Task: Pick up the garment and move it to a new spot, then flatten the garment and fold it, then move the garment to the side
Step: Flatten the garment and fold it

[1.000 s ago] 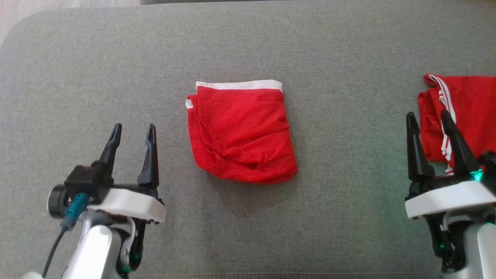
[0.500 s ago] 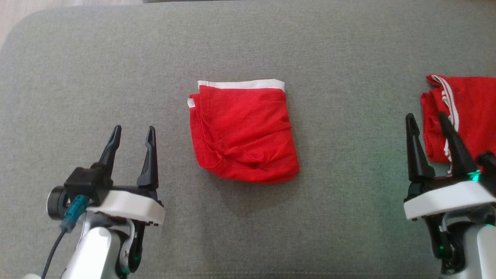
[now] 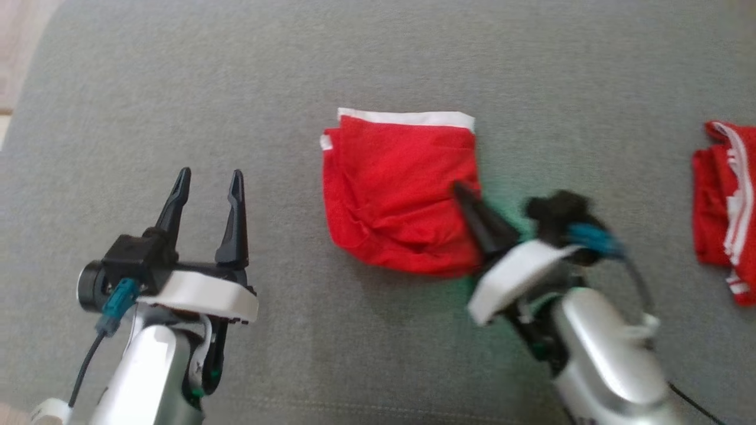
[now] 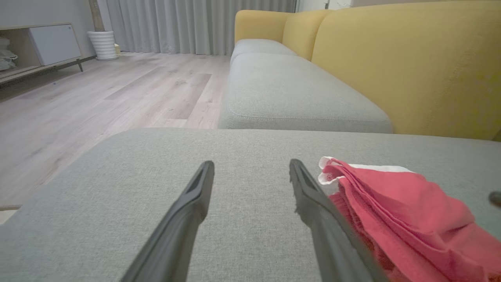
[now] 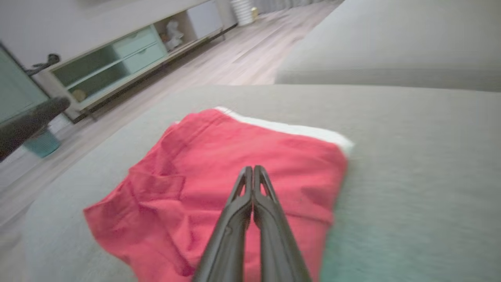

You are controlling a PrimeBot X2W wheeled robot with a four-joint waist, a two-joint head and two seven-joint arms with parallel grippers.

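The garment [image 3: 396,189] is red with a white band along its far edge, and it lies folded on the grey cushion [image 3: 177,88]. My right gripper [image 3: 462,189] is shut, its fingers pressed together over the garment's right side near the front corner, with nothing seen between them. In the right wrist view the joined tips of the right gripper [image 5: 252,168] point across the garment [image 5: 203,156]. My left gripper [image 3: 209,174] stands open to the garment's left, apart from it. The left wrist view has the left gripper [image 4: 250,164] open and empty, with the garment [image 4: 399,211] to its right.
A second red garment with white stripes [image 3: 723,212] lies at the cushion's right edge. A yellow sofa back [image 4: 391,58] and another grey seat [image 4: 289,90] stand beyond. Wooden floor [image 4: 98,98] lies off the cushion's left end.
My right gripper has shut and swung left from beside the striped garment to the folded garment's right side. The head camera has shifted, so the whole picture slid right. The left gripper has moved only slightly.
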